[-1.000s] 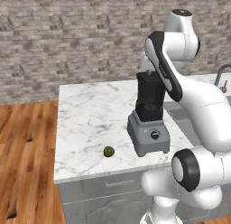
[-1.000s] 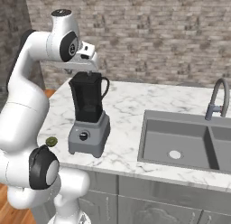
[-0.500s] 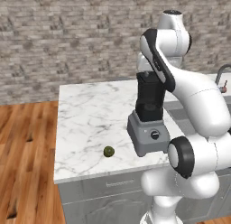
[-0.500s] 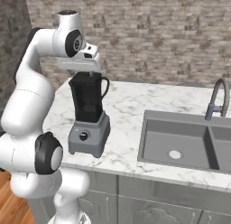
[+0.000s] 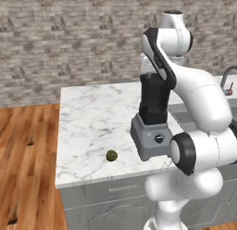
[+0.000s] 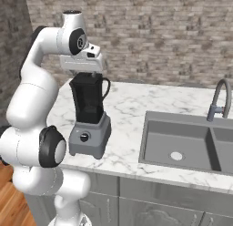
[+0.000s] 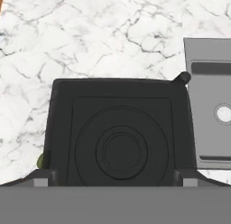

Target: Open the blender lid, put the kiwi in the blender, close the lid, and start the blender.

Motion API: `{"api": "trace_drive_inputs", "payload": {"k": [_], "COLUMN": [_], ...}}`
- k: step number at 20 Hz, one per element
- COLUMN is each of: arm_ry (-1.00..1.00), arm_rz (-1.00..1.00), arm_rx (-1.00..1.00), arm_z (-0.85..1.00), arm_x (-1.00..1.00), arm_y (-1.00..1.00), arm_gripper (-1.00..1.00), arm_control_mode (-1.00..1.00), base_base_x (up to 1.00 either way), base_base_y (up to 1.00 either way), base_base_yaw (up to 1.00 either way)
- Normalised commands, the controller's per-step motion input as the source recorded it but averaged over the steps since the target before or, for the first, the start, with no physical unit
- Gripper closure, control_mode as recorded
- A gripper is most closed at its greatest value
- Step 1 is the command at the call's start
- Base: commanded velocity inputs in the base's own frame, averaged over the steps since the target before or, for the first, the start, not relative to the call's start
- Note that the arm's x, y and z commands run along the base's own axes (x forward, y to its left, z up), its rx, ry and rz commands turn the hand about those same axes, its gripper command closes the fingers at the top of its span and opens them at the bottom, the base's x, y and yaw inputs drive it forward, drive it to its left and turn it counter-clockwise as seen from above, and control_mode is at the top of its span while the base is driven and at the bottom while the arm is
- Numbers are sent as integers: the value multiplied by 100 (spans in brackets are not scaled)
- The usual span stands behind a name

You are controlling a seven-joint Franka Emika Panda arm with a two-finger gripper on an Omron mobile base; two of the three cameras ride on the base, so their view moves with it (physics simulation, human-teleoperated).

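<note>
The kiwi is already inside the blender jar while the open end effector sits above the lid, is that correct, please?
Not quite: the kiwi lies on the marble counter, left of the blender, as the left base view shows. The open end effector is above the lid.

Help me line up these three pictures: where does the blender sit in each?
Left base view: blender right of centre, partly behind the arm.
Right base view: blender left of centre, under the hand.
Hand view: its black lid seen from above, low centre.
Shared landmark: the sink.
</note>
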Motion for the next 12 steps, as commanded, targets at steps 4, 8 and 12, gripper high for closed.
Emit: {"api": "trace_drive_inputs", "payload": {"k": [4, 8, 12], "arm_ry": [1, 3, 6], "arm_rz": [0, 0, 0], "arm_rx": [0, 0, 0], "arm_z": [-14, -13, -11], "arm_x": [20, 12, 24], "arm_y": [0, 0, 0], "arm_gripper": [-100, -100, -100], "arm_control_mode": [-100, -100, -100], "base_base_x": [0, 0, 0], "base_base_y": [0, 0, 0], "base_base_yaw": [0, 0, 0]}}
